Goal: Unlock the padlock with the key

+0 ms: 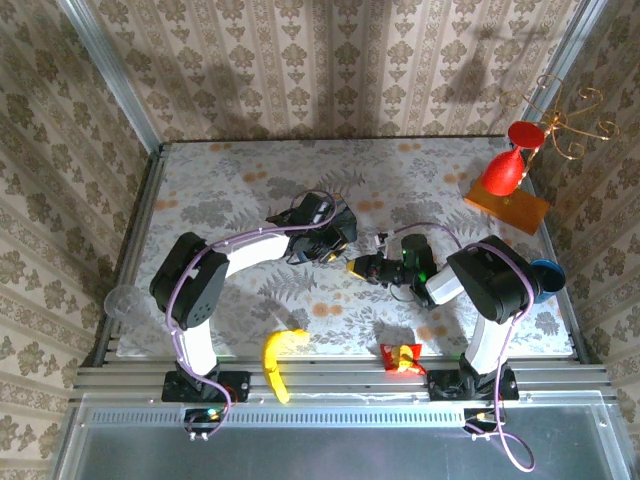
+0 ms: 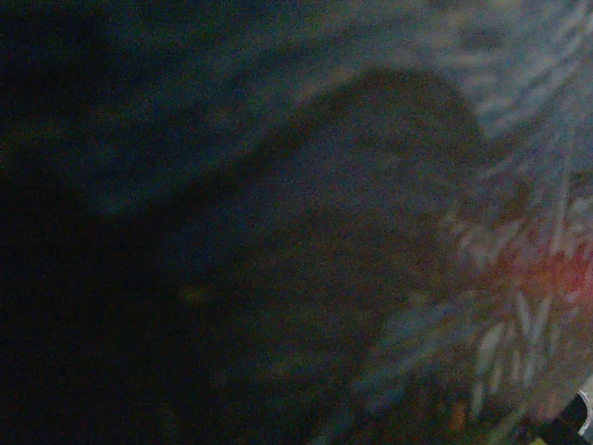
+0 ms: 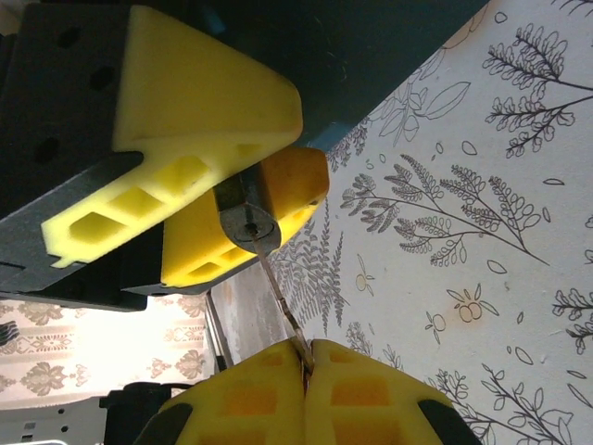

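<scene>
In the right wrist view the small silvery padlock (image 3: 248, 222) is pinched between the yellow fingers (image 3: 213, 93) of my left gripper, its keyhole face turned toward the camera. A thin metal key (image 3: 283, 308) runs from that keyhole down into my right gripper (image 3: 304, 363), which is shut on the key's head. From above, the two grippers meet mid-table, left (image 1: 338, 242) and right (image 1: 362, 268). The blue painted tin box (image 2: 417, 278) is a dark blur right up against the left wrist camera.
A banana (image 1: 278, 362) and a red-and-yellow packet (image 1: 402, 357) lie near the front edge. A red vase on an orange board (image 1: 505, 175) and a gold wire stand (image 1: 562, 120) stand at the back right. A clear cup (image 1: 122, 300) sits at the left edge.
</scene>
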Controlling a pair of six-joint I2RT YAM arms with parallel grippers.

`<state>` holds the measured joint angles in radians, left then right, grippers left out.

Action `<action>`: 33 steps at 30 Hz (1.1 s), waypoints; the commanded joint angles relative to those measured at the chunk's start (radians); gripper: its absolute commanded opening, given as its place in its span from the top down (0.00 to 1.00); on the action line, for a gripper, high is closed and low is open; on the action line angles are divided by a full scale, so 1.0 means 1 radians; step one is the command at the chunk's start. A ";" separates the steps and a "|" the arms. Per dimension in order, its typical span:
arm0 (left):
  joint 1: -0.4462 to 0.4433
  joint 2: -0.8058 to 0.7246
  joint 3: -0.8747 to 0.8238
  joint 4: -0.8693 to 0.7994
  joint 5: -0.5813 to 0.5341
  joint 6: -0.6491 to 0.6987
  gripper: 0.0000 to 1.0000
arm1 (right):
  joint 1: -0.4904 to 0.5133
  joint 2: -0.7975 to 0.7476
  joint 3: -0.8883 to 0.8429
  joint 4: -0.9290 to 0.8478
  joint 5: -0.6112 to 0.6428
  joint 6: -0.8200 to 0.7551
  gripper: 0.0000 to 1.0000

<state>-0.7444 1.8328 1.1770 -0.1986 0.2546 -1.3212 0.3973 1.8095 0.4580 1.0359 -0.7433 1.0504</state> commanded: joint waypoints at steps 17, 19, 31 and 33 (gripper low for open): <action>-0.043 -0.012 0.032 -0.107 0.100 0.062 1.00 | -0.001 -0.173 0.107 -0.298 0.116 -0.145 1.00; -0.043 -0.013 0.031 -0.106 0.096 0.058 1.00 | 0.000 -0.178 0.110 -0.307 0.124 -0.151 1.00; -0.040 -0.002 0.021 -0.070 0.108 0.044 1.00 | 0.024 -0.171 0.118 -0.296 0.177 -0.161 1.00; -0.039 -0.003 0.012 -0.065 0.109 0.045 1.00 | 0.023 -0.161 0.126 -0.288 0.172 -0.154 1.00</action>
<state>-0.7574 1.8332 1.1934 -0.2302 0.2733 -1.2865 0.4240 1.6539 0.5262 0.6727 -0.6418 0.9112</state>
